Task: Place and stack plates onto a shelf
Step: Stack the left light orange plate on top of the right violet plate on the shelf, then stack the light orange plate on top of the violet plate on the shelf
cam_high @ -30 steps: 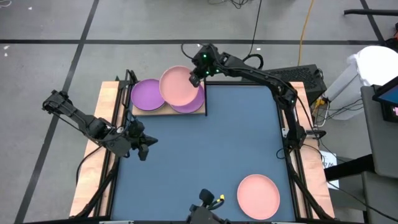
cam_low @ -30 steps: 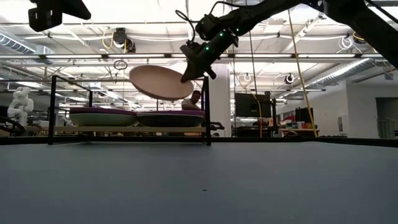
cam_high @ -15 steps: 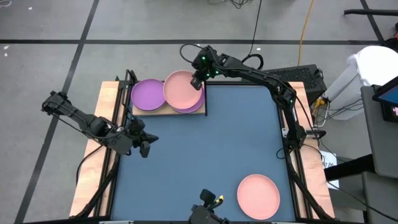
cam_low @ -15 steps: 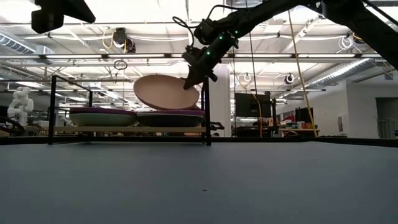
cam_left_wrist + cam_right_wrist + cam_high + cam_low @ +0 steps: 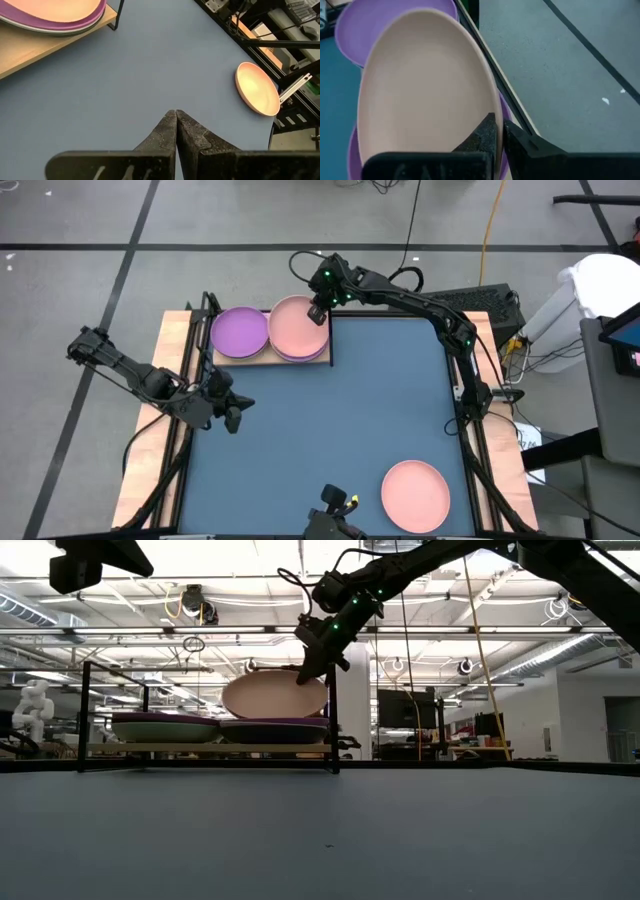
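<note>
Your right gripper (image 5: 318,308) pinches rim of salmon plate (image 5: 298,327), tilted low over purple stack on shelf (image 5: 240,357) for stacking. Left gripper (image 5: 232,417) waits over mat, fingers pressed together, empty. Second salmon plate (image 5: 415,495) sits at mat's near corner.

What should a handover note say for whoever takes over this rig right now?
Right gripper: at the shelf's right half, fingers shut on the rim of a pink plate, which sits tilted on the right-hand stack, over a purple plate.
Left gripper: shut, empty, waiting over the mat near its left edge.
Left-hand stack: purple plate on top, a greenish one under it.
Done: both stacks started on the shelf.
Left: release the held plate so it settles flat, then fetch the second pink plate from the mat's near right corner and stack it.
</note>
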Available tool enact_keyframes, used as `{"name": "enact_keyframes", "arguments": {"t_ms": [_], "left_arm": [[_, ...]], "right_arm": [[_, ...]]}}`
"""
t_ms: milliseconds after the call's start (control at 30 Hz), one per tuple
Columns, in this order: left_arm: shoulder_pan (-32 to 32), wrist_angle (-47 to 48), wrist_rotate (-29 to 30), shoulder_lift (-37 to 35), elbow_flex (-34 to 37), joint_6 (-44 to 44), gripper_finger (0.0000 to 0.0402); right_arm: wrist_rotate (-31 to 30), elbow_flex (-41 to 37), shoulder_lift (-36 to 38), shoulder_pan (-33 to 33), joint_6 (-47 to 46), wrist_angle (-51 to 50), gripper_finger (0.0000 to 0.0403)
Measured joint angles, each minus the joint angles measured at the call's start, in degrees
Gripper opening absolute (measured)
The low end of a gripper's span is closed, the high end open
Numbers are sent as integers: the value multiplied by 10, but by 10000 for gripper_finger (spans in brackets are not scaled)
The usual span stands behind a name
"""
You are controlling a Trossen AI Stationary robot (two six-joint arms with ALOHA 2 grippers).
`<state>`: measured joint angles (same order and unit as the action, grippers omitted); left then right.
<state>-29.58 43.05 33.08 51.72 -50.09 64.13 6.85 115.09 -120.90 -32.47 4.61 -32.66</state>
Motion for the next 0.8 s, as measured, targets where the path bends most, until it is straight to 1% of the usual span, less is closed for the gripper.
{"name": "enact_keyframes", "arguments": {"t_ms": [133, 267, 367, 567, 800], "left_arm": [[0, 0, 0, 0, 0, 5, 6], [0, 0, 0, 0, 0, 5, 6], [0, 0, 0, 0, 0, 5, 6], [0, 0, 0, 0, 0, 5, 6], [0, 2, 0, 0, 0, -1, 6]], "right_arm": [[-28, 0, 0, 6, 19, -2, 13], [-29, 0, 0, 14, 38, 2, 14], [-53, 0, 0, 20, 42, 5, 20], [-85, 0, 0, 22, 42, 12, 55], [-85, 0, 7, 23, 29, 20, 90]]}}
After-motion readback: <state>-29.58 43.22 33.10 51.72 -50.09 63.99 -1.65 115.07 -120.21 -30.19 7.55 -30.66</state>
